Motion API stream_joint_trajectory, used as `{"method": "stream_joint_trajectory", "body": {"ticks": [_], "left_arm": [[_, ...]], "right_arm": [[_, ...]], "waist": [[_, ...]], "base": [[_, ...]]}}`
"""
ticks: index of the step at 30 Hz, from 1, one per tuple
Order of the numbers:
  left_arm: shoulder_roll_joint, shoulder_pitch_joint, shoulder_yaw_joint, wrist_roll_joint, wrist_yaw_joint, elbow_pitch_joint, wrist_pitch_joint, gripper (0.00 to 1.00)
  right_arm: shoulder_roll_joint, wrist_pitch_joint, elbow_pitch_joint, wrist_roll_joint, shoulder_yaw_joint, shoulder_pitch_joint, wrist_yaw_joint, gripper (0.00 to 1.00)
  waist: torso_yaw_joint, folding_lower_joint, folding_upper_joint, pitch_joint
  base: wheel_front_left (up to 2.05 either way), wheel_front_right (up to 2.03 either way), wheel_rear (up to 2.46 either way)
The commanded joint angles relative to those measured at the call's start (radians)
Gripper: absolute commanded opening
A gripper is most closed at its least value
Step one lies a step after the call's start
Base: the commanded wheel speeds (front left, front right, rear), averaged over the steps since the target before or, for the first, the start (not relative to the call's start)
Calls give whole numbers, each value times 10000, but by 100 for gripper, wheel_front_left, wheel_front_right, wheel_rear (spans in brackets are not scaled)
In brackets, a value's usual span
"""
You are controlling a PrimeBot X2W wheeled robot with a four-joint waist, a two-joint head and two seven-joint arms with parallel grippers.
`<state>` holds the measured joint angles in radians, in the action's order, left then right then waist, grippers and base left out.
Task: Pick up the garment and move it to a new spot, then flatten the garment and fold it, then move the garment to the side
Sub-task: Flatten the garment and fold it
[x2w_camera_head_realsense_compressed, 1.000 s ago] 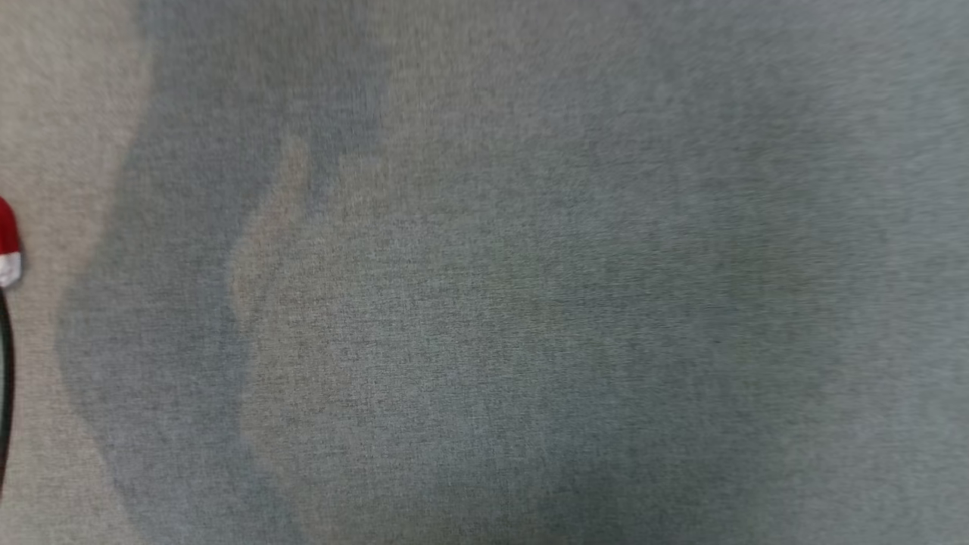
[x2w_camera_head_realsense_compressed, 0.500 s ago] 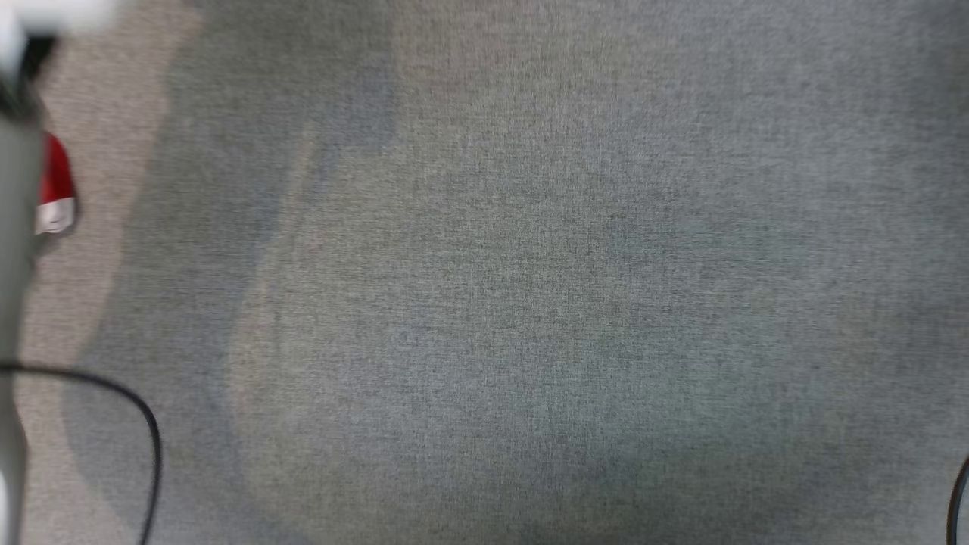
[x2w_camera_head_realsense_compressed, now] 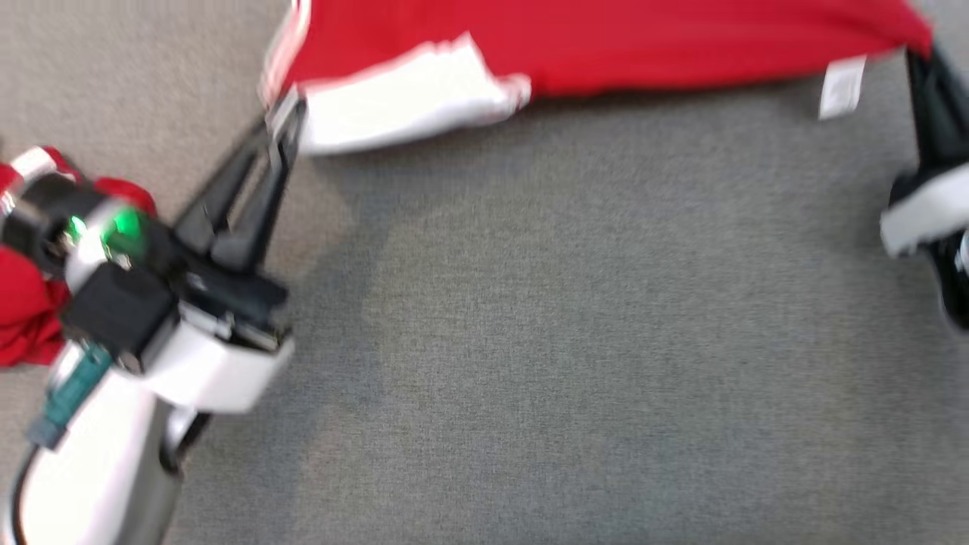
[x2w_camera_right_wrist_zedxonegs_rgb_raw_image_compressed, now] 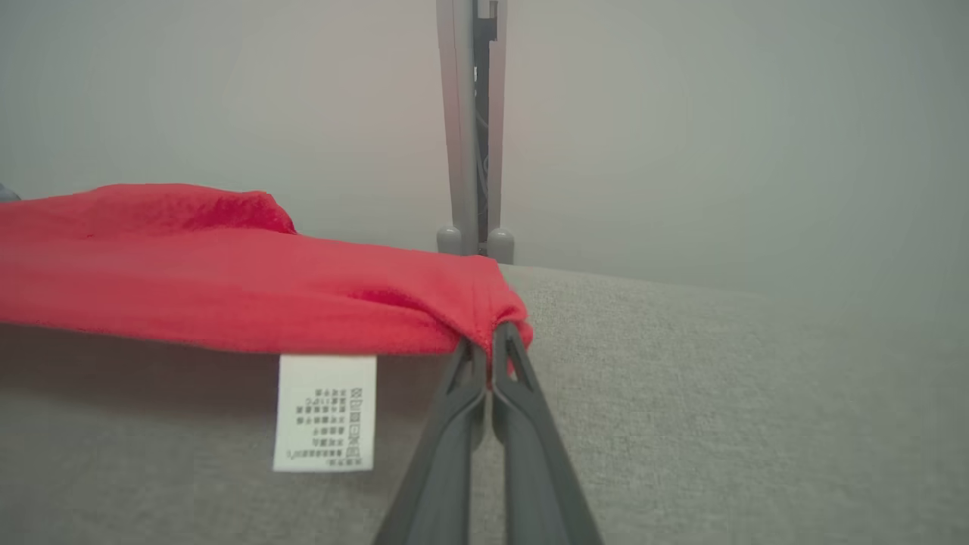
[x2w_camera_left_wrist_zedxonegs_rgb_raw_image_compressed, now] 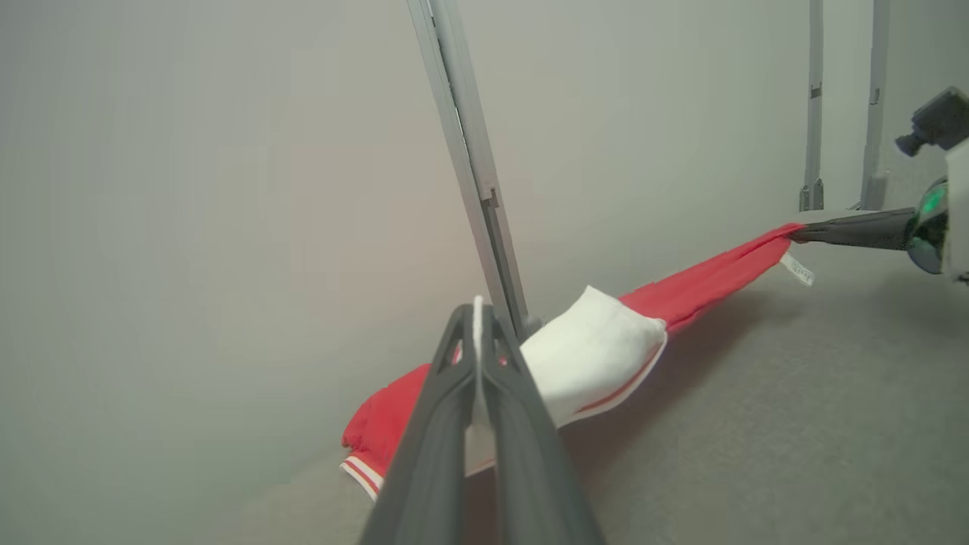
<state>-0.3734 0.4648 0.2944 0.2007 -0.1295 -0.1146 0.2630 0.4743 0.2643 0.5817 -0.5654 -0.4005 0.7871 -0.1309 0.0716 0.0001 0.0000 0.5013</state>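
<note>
Though taut, garment [x2w_camera_head_realsense_compressed: 606,38] hem above carpet [x2w_camera_head_realsense_compressed: 568,341].

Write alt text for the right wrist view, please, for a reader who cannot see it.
The right end effector is shut on the corner of a red garment, which stretches away to the left above a grey fabric surface. A white care label hangs from its edge, and a grey post stands behind.

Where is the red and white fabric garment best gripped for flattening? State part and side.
The garment by its outer corners: the white-trimmed corner and the red corner beside the white care label, each from the near side. Held there now, it spans taut.
</note>
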Motion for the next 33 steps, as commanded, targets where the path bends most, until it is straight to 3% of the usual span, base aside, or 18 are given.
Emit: {"method": "stream_joint_trajectory", "body": {"ticks": [1, 9, 22, 26, 33], "left_arm": [[-8, -392, -138, -73, -11, 1, 5, 0], [292, -2869, -543, -254, 45, -254, 5, 0], [409, -5269, -785, -463, 134, -1045, 4, 0], [481, -5363, -712, -338, 93, -1123, 6, 0], [416, -4162, -42, -670, 16, -139, 6, 0]], "right_arm": [[4, 16, -205, -106, 197, -508, 2, 0], [-156, 15, -1263, -57, 1072, -3526, 3, 0], [-572, 15, -2927, 144, 2562, -6861, 3, 0], [-607, 15, -3288, 277, 2637, -7343, 3, 0], [-635, 15, -2531, 599, 2171, -6766, 3, 0]], "waist": [[-185, -1, 0, -762], [-588, -1, 0, -2000], [-785, -1, 0, -2682], [-803, -1, 0, -2809], [-777, -1, 0, -2974]], "base": [[0, 0, 0], [0, 0, 0], [0, 0, 0], [0, 0, 0], [0, 0, 0]]}}
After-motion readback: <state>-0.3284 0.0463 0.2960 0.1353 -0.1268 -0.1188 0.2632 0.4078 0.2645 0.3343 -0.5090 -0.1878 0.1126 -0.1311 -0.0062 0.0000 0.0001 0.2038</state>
